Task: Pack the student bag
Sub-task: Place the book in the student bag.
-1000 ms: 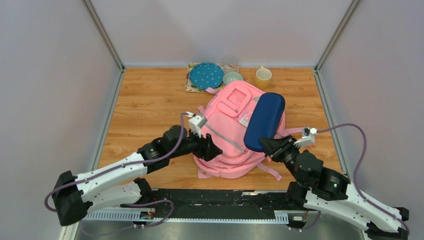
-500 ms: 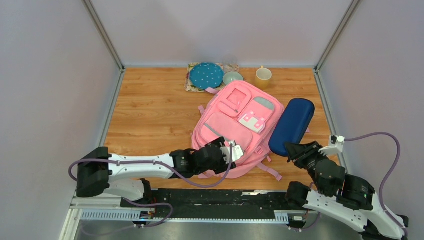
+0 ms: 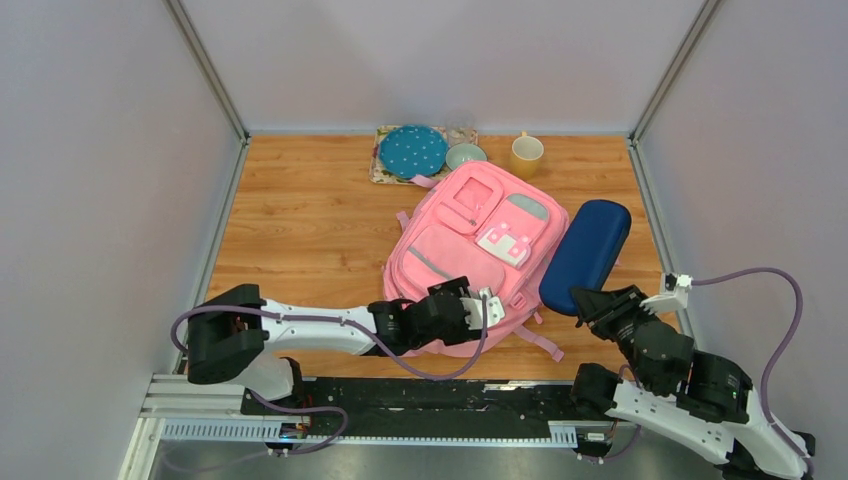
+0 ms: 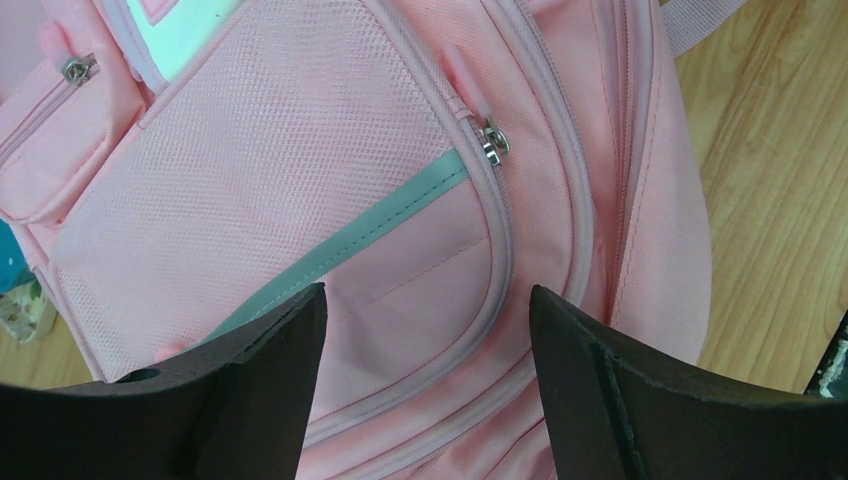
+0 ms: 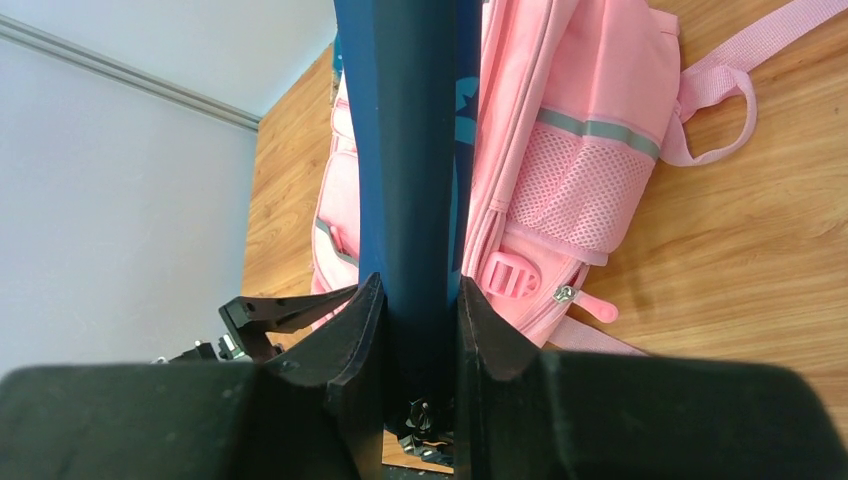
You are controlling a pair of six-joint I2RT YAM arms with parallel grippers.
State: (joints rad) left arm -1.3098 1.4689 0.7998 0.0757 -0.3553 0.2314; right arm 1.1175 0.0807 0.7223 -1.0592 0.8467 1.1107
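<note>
From above, the student bag (image 3: 470, 255) lies flat in the middle of the wooden table (image 3: 300, 220), front pockets up, its top towards the far wall. The left gripper (image 3: 455, 305) hangs over the bag's near end. The right gripper (image 3: 585, 300) grasps the near end of a navy pouch (image 3: 585, 255), which runs along the bag's right side. Only this view shows a blue dotted plate (image 3: 412, 150), a pale bowl (image 3: 465, 156) and a yellow mug (image 3: 526, 153) at the far edge of the table.

The left wrist camera shows what the overhead view cannot: the left fingers (image 4: 250, 370) are spread wide and released, holding nothing, above a mesh front pocket (image 4: 270, 170) crossed by a grey stripe (image 4: 350, 240), with a metal zip pull (image 4: 492, 140) just beyond.

The right wrist camera shows the pouch edge-on, pinched between both fingers (image 5: 340, 350). Just beside it are the bag's side mesh pocket (image 5: 590, 185), a pink buckle (image 5: 505, 275) and a strap loop (image 5: 720, 100) lying on the wood. Whether the pouch touches the bag cannot be told
</note>
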